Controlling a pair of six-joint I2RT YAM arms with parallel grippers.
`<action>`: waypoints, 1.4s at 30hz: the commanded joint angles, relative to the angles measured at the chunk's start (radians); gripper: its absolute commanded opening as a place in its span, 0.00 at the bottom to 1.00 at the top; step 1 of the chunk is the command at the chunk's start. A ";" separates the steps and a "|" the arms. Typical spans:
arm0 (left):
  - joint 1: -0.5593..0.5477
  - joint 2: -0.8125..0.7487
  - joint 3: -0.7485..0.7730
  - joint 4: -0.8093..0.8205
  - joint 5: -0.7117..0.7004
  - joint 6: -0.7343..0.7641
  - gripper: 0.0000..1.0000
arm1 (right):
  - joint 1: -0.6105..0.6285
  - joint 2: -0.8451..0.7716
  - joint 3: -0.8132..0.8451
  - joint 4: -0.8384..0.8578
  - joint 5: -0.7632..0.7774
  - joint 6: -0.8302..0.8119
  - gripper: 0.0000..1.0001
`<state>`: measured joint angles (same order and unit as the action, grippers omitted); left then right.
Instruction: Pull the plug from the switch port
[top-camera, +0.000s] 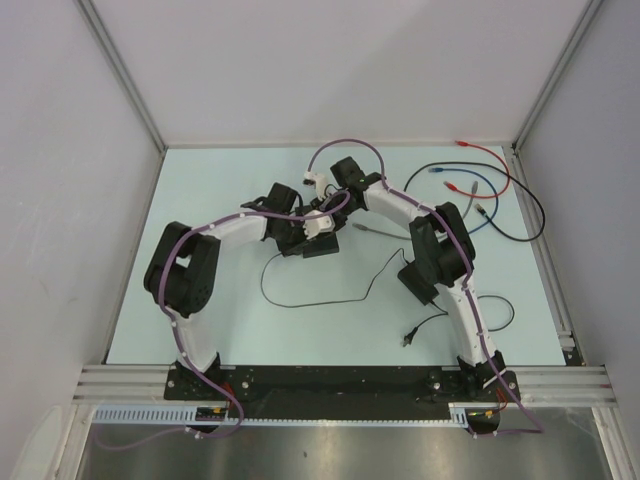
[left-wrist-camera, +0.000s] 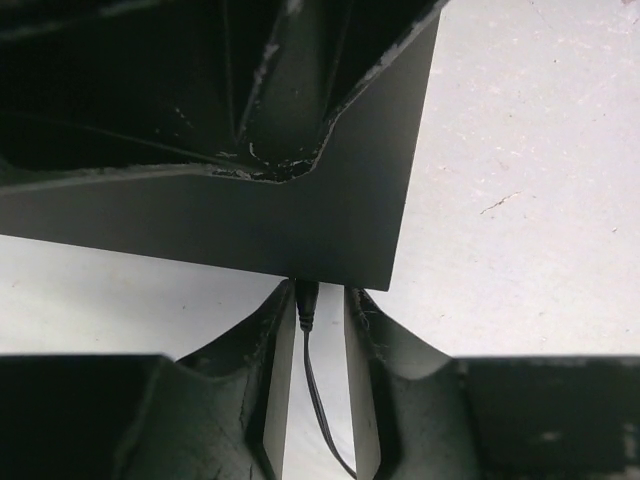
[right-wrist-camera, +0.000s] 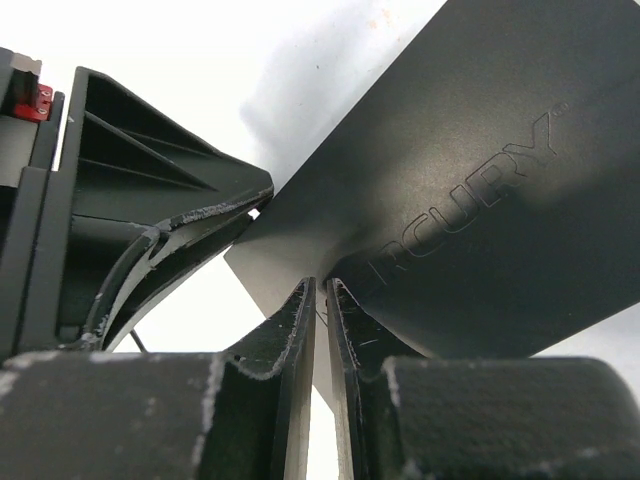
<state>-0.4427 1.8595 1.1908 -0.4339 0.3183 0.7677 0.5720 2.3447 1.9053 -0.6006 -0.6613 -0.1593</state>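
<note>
The switch (left-wrist-camera: 330, 220) is a flat matte-black box filling the top of the left wrist view. A small black plug (left-wrist-camera: 306, 298) sits in its near edge, and the plug's thin lead (left-wrist-camera: 316, 400) runs down between my fingers. My left gripper (left-wrist-camera: 320, 300) is open around the plug, with a gap on the right side. In the right wrist view, my right gripper (right-wrist-camera: 320, 285) is shut against the top face of the switch (right-wrist-camera: 480, 180). From above, both grippers meet at the switch (top-camera: 322, 248) in mid-table.
Red (top-camera: 480, 150), blue (top-camera: 450, 175) and black (top-camera: 525, 215) cables lie at the back right. A grey cable end (top-camera: 365, 230) lies beside the right arm. The thin black lead (top-camera: 320, 300) loops across the table in front of the switch.
</note>
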 joint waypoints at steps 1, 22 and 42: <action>-0.021 0.013 -0.004 0.040 0.013 -0.018 0.28 | 0.006 0.038 -0.058 -0.122 0.126 -0.054 0.15; -0.022 0.004 -0.011 -0.054 0.008 0.147 0.00 | 0.005 0.034 -0.074 -0.130 0.134 -0.065 0.15; -0.030 0.060 0.061 -0.104 -0.069 0.102 0.00 | 0.017 0.038 -0.091 -0.133 0.181 -0.063 0.05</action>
<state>-0.4469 1.9137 1.2842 -0.5503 0.3126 0.8707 0.5636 2.3295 1.8793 -0.5869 -0.6407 -0.1844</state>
